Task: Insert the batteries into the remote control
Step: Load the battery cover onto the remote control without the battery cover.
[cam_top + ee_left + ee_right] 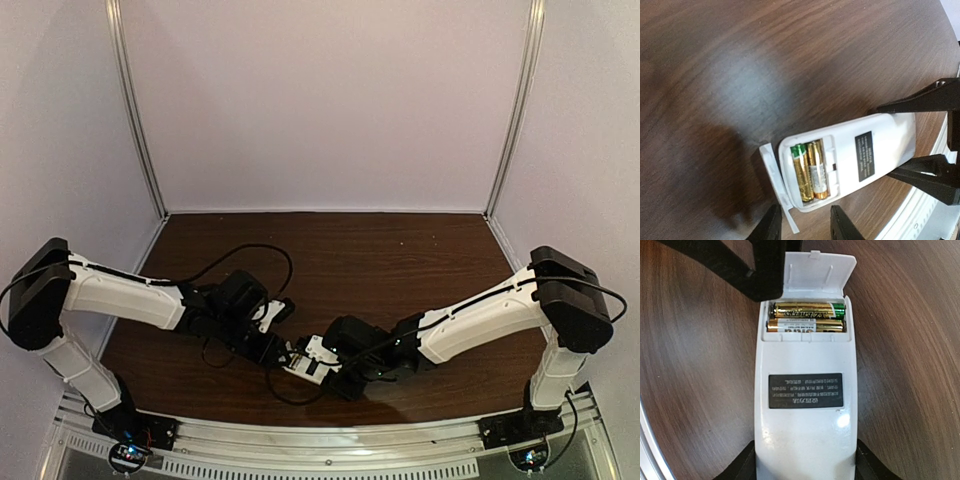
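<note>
The remote control [805,355] lay back side up on the worktop [690,365], near its front edge and between the two arms. Both batteries [802,310] already sat side by side in the recess, with their long axis across the width of the remote, not along it. The battery cover [817,272] was off the recess and stood just beyond that end of the remote.

The right end effector [805,456] had its fingers against the two long sides of the remote at the end away from the recess, so it seemed to hold the body firmly. The left end effector [805,210] was at the opposite end, with its fingers moderately apart and nothing between them. The cover lay directly before it, just beside one finger.

In my judgement only the closing of the cover remained. The left arm was much nearer for this. The push should go along the long axis of the remote, toward the right end effector.
</note>
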Tool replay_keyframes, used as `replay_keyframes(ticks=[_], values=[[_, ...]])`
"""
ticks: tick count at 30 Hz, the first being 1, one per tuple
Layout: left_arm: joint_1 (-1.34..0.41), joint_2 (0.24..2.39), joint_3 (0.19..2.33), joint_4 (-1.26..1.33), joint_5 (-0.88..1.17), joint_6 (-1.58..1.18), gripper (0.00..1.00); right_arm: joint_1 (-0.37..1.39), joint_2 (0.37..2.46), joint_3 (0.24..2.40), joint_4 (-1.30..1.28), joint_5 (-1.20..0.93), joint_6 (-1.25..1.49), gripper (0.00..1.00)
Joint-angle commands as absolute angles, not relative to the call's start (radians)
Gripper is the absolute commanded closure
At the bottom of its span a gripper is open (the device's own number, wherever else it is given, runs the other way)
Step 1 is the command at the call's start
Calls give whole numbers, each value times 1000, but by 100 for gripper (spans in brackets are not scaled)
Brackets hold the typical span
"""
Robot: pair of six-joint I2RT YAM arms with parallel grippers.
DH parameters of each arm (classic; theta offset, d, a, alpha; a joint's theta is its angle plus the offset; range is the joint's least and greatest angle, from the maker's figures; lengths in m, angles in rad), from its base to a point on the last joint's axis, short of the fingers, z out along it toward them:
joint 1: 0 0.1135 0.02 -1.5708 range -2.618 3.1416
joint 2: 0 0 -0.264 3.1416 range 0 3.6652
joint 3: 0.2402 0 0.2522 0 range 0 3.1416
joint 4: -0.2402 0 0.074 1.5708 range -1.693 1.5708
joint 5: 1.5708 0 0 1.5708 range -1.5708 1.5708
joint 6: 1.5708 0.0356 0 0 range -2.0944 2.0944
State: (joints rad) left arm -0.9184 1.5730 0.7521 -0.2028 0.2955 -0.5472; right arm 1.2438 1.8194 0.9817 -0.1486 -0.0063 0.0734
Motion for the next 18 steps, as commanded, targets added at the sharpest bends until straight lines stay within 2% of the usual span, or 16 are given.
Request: replay_keyframes(ticks=[1, 6, 18], values=[[-929, 1540, 795, -209, 270, -509, 66, 1244, 1849, 989, -210, -5, 64, 100], [-934, 1574, 814, -210, 280, -499, 63, 1244, 1849, 990, -206, -5, 63, 100], [-953, 1649, 828, -155, 345, -497, 64, 1244, 1843, 987, -212, -5, 63, 100]])
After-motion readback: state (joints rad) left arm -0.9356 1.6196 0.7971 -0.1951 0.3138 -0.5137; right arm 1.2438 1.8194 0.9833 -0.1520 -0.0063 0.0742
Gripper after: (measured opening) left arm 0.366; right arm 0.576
